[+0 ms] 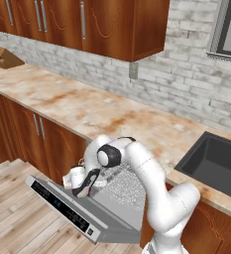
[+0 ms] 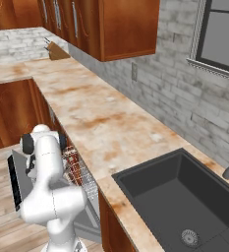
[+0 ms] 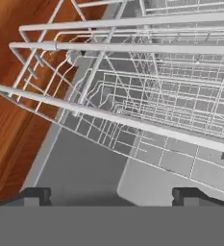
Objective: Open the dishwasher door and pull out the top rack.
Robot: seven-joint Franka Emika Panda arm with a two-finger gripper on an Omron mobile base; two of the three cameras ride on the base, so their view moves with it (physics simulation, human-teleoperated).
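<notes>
The dishwasher door (image 1: 107,218) hangs open, folded partway down at a slant, with its dark control strip (image 1: 62,206) along the outer edge. In the right base view the door (image 2: 16,183) shows edge-on behind my arm. The top rack (image 1: 123,186), a silver wire basket, sticks out partway over the door and is also seen from the side (image 2: 79,172). My gripper (image 1: 82,186) hovers over the door, in front of the rack. In the hand view the rack (image 3: 132,96) spreads close ahead, above the door's grey inner face (image 3: 84,168). The gripper (image 3: 112,194) is open, its fingertips (image 3: 35,194) wide apart with nothing between them.
Reddish-brown cabinet doors (image 1: 47,141) flank the dishwasher on the left. A marble counter (image 1: 102,111) runs above, with a dark sink (image 1: 216,163) to the right and a knife block (image 1: 9,58) at the far left. Wooden floor (image 1: 18,218) lies in front of the door.
</notes>
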